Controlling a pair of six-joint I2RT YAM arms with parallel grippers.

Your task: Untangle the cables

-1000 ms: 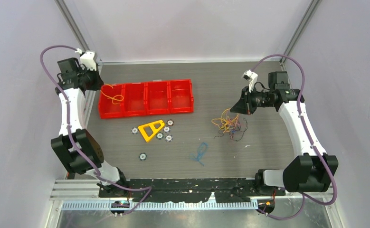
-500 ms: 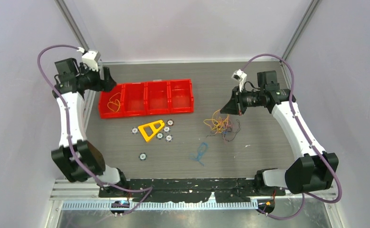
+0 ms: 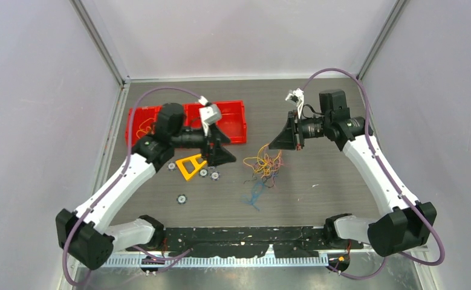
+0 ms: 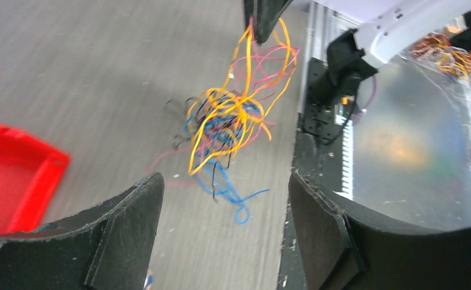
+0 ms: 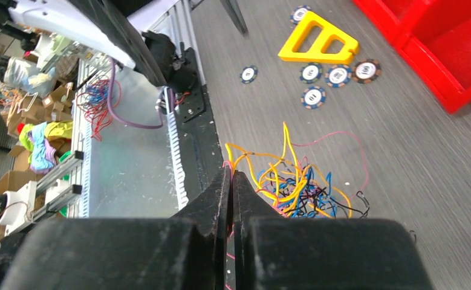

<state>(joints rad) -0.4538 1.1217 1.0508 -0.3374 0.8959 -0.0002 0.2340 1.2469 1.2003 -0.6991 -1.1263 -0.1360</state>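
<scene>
A multicoloured tangle of cables (image 3: 264, 164) in orange, blue, pink and black hangs just over the table right of centre. My right gripper (image 3: 275, 145) is shut on its top strands. In the right wrist view the jaws (image 5: 230, 172) pinch pink and orange wires, with the tangle (image 5: 296, 184) spread beyond them. My left gripper (image 3: 223, 153) is open and empty, a short way left of the tangle. In the left wrist view the gripper (image 4: 224, 181) points at the tangle (image 4: 233, 121). A loose blue cable bunch (image 3: 254, 194) lies on the table. An orange cable (image 3: 143, 128) lies in the red tray's left compartment.
The red tray (image 3: 233, 142) with several compartments stands at the back left, behind my left arm. A yellow triangular piece (image 3: 190, 165) and several poker chips (image 3: 181, 197) lie in front of it. The table's near rail runs along the front edge.
My left arm swung from the back left corner to the table's middle, and its gripper opened, leaving the orange cable in the tray. My right gripper carried the tangle leftward.
</scene>
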